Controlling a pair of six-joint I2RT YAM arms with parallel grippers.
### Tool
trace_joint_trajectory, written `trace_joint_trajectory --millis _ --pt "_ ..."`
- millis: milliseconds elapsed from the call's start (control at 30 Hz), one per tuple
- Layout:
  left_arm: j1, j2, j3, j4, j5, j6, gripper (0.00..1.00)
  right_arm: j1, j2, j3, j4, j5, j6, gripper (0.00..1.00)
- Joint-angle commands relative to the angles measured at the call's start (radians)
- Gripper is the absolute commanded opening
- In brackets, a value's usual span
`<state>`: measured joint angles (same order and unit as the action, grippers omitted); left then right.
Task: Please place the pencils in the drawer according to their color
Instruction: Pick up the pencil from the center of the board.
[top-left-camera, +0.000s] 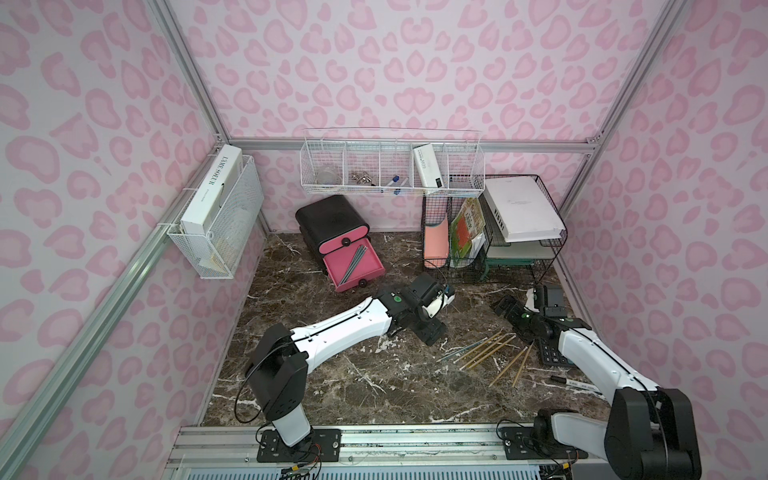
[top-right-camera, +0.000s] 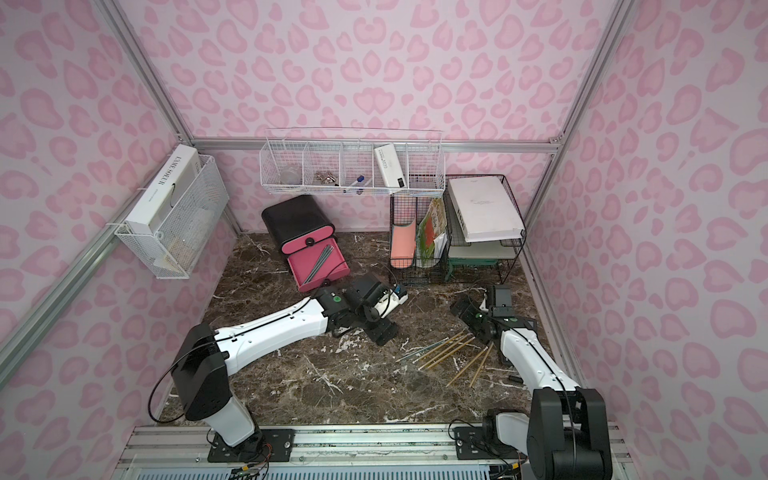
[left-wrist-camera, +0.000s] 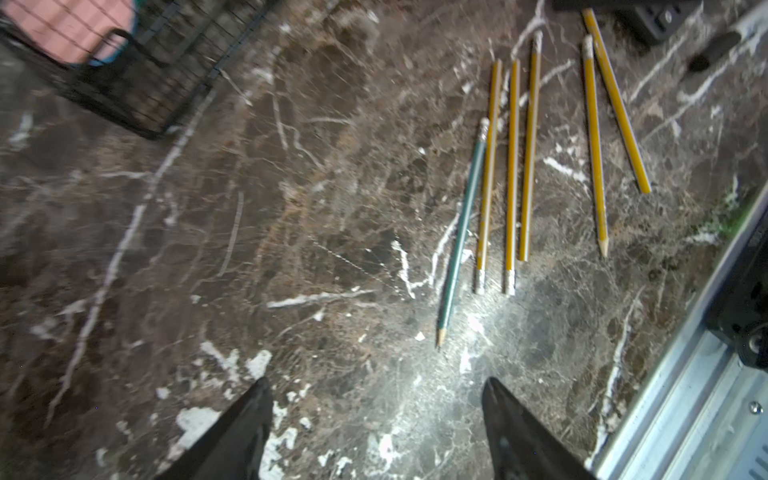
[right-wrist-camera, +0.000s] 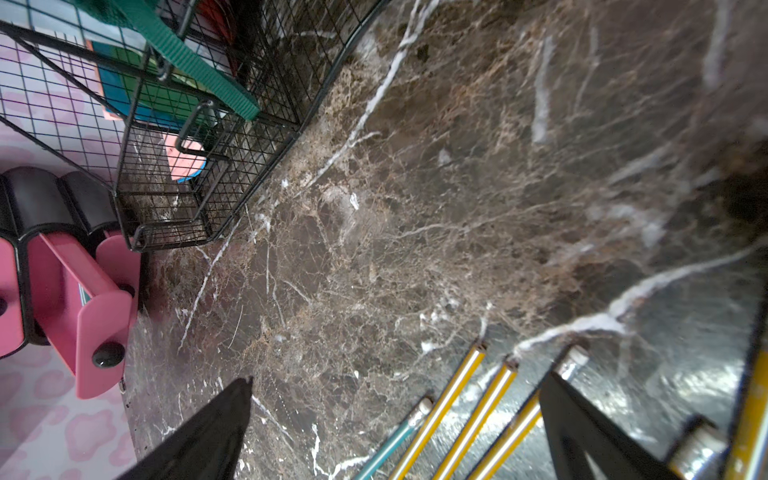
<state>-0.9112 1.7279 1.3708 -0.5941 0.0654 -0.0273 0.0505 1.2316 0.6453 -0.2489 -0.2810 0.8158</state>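
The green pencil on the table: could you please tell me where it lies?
In the left wrist view the green pencil lies flat on the marble table, on the robot's right side, alongside the yellow pencils and nearest the left hand.

Black mesh rack (top-left-camera: 434, 214) holds books (top-left-camera: 521, 208); white wall basket (top-left-camera: 365, 170); calculator (top-left-camera: 555, 359) beside marker (top-left-camera: 577, 384).

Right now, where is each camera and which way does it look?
Top views: high in front, looking down on the marble table; left arm, right arm show.
Left wrist: on that arm, facing yellow pencils; open left end effector shows.
Right wrist: likewise, facing table and drawer; open right end effector shows.
Shared: yellow pencils, every view.
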Motion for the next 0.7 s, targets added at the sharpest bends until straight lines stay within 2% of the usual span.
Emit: trace_joint_trajectory --millis 0,300,667 --pt "-0.036 0.051 0.026 -0.025 0.030 -0.034 0.80 -0.007 0.012 0.004 0.002 -0.015 -0.022 1.00" --pt "-0.101 0.249 0.193 -0.088 0.037 -0.004 0.79 -0.024 0.032 0.017 -0.005 -0.020 -0.032 1.00" --pt "-0.123 0.377 0.256 -0.095 -0.089 0.000 0.77 -0.031 0.025 0.025 -0.009 -0.024 -0.037 1.00"
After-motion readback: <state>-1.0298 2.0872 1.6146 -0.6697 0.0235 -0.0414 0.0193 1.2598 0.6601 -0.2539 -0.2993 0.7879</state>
